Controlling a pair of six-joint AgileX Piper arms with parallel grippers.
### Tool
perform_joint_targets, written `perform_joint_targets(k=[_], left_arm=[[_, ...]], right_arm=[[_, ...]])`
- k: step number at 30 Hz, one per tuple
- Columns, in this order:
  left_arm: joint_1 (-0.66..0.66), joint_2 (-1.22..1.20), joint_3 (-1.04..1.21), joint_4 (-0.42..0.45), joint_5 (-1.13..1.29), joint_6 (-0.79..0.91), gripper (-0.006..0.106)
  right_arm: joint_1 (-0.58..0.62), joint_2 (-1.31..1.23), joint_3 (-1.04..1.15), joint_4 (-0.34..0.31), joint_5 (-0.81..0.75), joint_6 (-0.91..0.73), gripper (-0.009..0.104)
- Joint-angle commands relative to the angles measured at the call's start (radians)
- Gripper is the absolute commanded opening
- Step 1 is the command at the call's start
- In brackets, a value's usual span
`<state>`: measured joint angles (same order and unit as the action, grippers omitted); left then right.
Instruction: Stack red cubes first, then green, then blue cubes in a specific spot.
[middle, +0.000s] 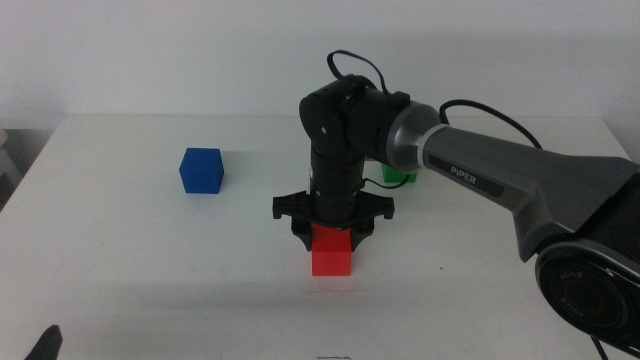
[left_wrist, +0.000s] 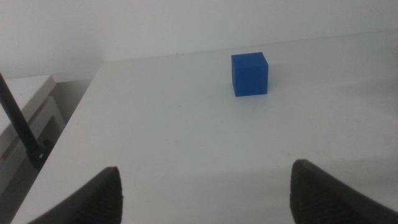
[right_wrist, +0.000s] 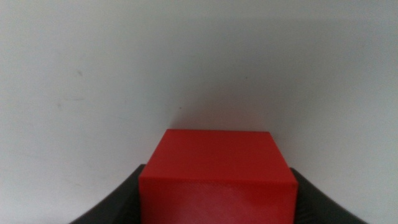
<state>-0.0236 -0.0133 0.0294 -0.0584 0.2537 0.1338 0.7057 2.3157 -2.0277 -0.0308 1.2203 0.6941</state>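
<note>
Red cube (middle: 331, 257) sits on the table (middle: 150, 270), directly under the right hand (middle: 332, 237), whose jaws press its two sides. Left hand (left_wrist: 205, 193) waits with jaws apart, blue cube (left_wrist: 250, 74) well ahead of it. Green cube (middle: 399, 175) hides just beyond the right arm, so that arm looks nearer.

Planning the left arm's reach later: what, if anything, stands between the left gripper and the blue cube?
Nothing visible. From the left gripper, bare white table runs up to the blue cube. The right gripper and red cube are off to the side.

Blue cube (middle: 202, 170) left of red cube (middle: 331, 251)
</note>
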Motion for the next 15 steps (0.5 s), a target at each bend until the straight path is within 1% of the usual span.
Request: perform_joint_targets(k=[1,5,9,10,11,15], left_arm=[[-0.002,-0.020,-0.003,-0.009,-0.077,0.000,0.091],[-0.002,-0.020,-0.003,-0.009,-0.077,0.000,0.091],[-0.002,-0.020,-0.003,-0.009,-0.077,0.000,0.091],[-0.002,-0.020,-0.003,-0.009,-0.077,0.000,0.091],[-0.002,-0.020,-0.003,-0.009,-0.077,0.000,0.091],[-0.002,-0.020,-0.003,-0.009,-0.077,0.000,0.091]], right_arm=[[-0.001,-0.063,-0.029,-0.011,0.032,0.010,-0.001],[-0.001,-0.060,-0.029,-0.012,0.050,0.030,0.003],[-0.001,-0.060,-0.029,-0.010,0.050,0.032,0.013],[-0.001,-0.060,-0.029,-0.008,0.050,0.032,0.030],[-0.001,-0.060,-0.029,-0.008,0.050,0.022,0.055],[-0.001,-0.060,-0.030,-0.008,0.049,0.013,0.079]])
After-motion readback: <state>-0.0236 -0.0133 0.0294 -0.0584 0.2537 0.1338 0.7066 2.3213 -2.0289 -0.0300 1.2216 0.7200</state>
